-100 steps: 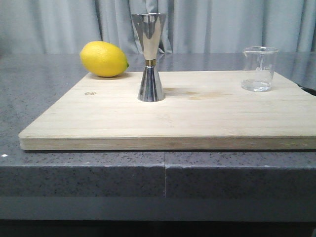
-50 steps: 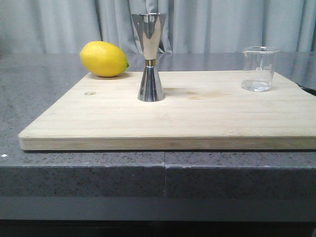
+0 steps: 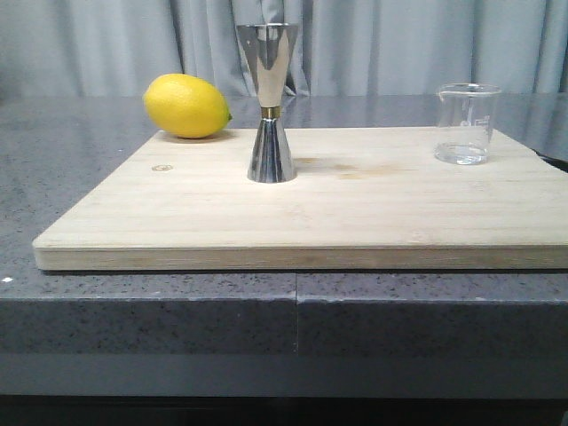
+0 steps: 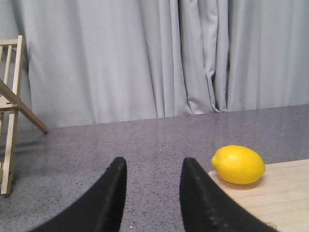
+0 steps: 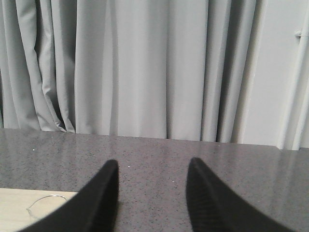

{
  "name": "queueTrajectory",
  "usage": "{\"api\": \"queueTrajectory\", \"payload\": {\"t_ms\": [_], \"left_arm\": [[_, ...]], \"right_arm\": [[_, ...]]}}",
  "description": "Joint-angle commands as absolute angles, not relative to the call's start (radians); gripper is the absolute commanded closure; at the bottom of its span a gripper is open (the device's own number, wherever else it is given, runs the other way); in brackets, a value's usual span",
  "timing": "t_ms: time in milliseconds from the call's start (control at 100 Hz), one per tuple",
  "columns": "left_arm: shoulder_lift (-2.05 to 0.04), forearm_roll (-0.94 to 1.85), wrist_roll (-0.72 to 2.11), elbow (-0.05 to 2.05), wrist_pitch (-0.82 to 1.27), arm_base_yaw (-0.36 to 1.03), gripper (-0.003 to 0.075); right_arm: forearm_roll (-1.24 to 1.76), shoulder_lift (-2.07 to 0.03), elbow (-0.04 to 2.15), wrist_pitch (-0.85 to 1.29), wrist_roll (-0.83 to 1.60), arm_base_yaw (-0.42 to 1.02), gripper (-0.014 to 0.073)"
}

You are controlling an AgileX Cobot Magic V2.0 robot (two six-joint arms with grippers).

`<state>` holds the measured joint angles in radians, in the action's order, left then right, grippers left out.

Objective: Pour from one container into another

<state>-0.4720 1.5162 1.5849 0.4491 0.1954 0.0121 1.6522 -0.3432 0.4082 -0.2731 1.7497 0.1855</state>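
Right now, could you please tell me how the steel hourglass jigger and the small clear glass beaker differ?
The shiny steel hourglass jigger is opaque and mirror-like; the small clear glass beaker is see-through with faint printed marks. The jigger stands taller and pinches to a narrow gold-banded waist; the beaker is shorter and straight-walled. Both stand upright on the pale wooden board, untouched.

A lemon sits at the upper left of the frame on the far corner of a wooden board (pale, lying flat) on the grey speckled worktop; grey curtains hang behind.
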Motion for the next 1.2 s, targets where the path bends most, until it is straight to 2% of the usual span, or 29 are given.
{"api": "queueTrajectory", "payload": {"t_ms": [0, 140, 190, 1190], "left_arm": [[-0.477, 1.539, 1.573, 0.475, 0.172, 0.019, 0.0588], [-0.477, 1.539, 1.573, 0.475, 0.164, 0.019, 0.0741], [-0.477, 1.539, 1.573, 0.475, 0.164, 0.019, 0.0741], [-0.477, 1.539, 1.573, 0.475, 0.17, 0.026, 0.0741]], "right_arm": [[1.66, -0.346, 0.432, -0.242, 1.763, 0.184, 0.0481], [1.66, -0.346, 0.432, -0.24, 1.763, 0.184, 0.0633], [1.66, -0.346, 0.432, -0.24, 1.763, 0.184, 0.0663], [1.66, -0.346, 0.432, -0.224, 1.763, 0.184, 0.0662]]}}
